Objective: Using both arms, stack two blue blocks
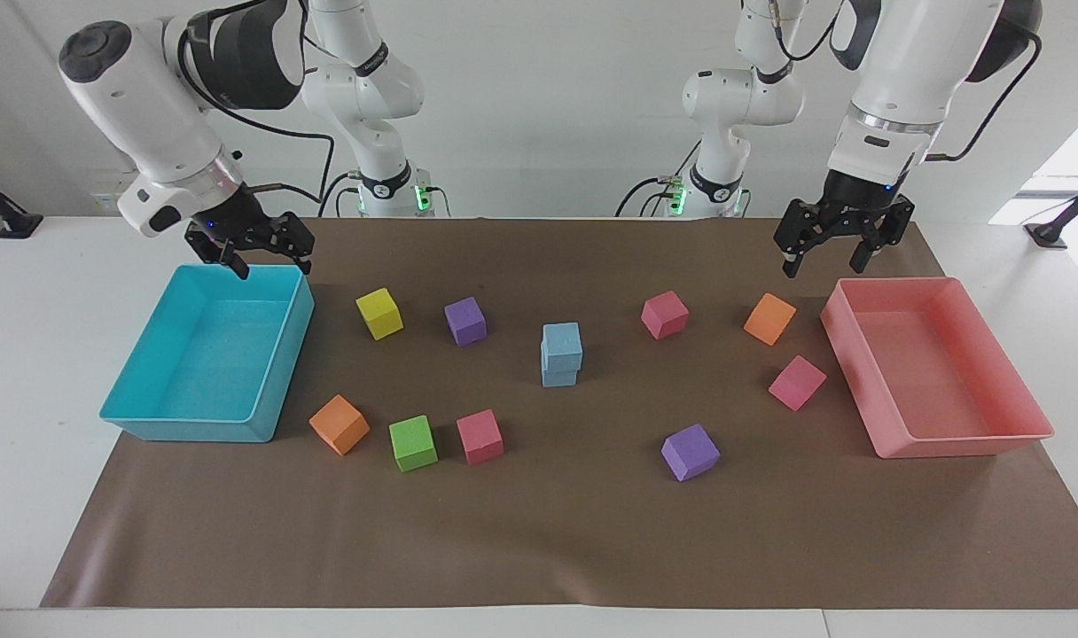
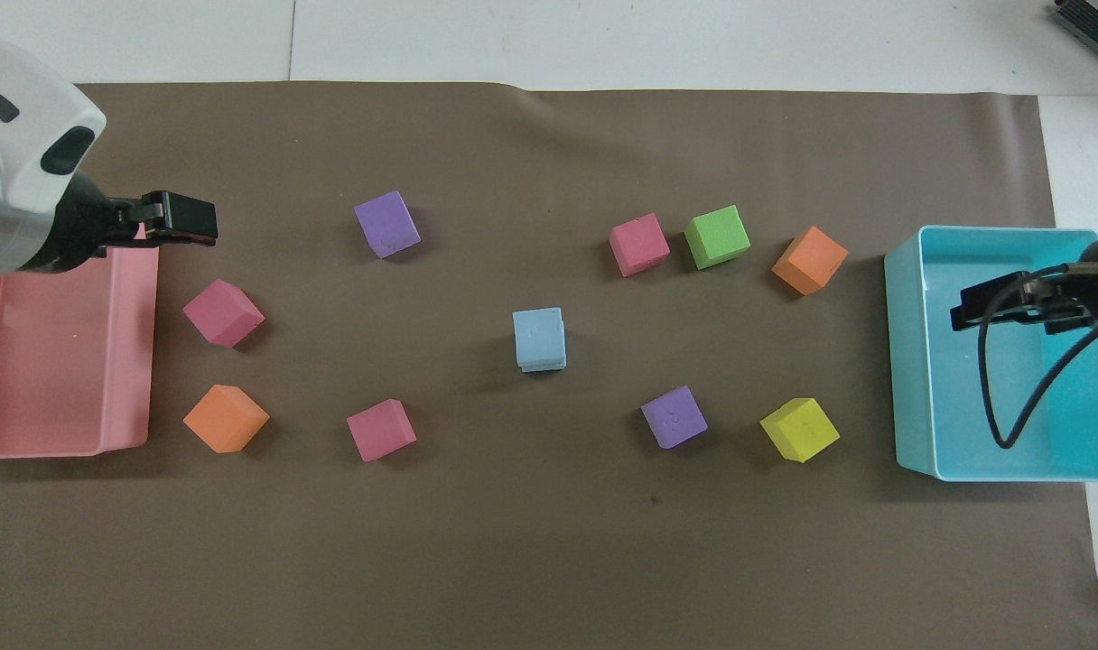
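Brown paper [image 1: 539,532] covers my table, the turquoise tray [image 1: 277,390] at the right arm's end, the pink tray [image 1: 956,439] at the left arm's. My right gripper [image 1: 266,259] hangs high over the turquoise tray's inner rim, fingers apart and holding nothing. My left gripper [image 1: 824,254] hangs over the paper near the pink tray's corner farthest from the robots, also spread and empty. The blue blocks [image 1: 561,354] stand stacked mid-table, the upper slightly offset, between a purple cube [image 1: 465,321] and a pink cube [image 1: 664,315].
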Tool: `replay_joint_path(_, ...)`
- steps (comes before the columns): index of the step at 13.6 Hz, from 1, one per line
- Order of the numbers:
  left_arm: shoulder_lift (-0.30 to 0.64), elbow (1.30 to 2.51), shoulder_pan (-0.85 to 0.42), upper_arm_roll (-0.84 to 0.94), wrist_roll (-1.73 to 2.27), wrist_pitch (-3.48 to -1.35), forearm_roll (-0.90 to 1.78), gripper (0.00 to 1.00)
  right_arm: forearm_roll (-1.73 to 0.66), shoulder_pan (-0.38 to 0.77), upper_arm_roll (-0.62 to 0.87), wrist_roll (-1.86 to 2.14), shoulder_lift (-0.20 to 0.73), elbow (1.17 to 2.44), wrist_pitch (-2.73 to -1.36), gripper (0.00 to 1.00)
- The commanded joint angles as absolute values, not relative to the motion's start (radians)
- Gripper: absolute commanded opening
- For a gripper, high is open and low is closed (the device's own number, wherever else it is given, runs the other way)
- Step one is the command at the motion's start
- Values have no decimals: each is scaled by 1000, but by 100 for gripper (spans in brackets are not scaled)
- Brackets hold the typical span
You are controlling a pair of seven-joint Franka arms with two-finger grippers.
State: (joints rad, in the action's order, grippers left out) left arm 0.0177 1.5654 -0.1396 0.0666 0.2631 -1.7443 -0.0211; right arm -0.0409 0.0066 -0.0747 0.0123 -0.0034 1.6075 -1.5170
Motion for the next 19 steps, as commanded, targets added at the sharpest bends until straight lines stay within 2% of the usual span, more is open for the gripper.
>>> replay_joint_path(1,64,1473,-107,75,215,-1658,-6,100,5,3,-69,-12,5,1496,-1402,100)
replay_joint_path(3,55,1470,-107,75,76,-1654,-15,100,2,3,-63,-11,-44,1493,-1390,100)
replay_joint_path(5,49,1476,-101,71,32,-1649,-12,100,-12,5,-61,-11,-54,1506,-1408,100)
replay_joint_path(7,45,1482,-101,71,37,-1652,-12,100,-9,15,-58,-11,-83,1584,-1428,100)
replay_joint_path(19,41,1488,-101,71,57,-1663,-11,100,43,18,-51,8,-81,1578,-1471,100)
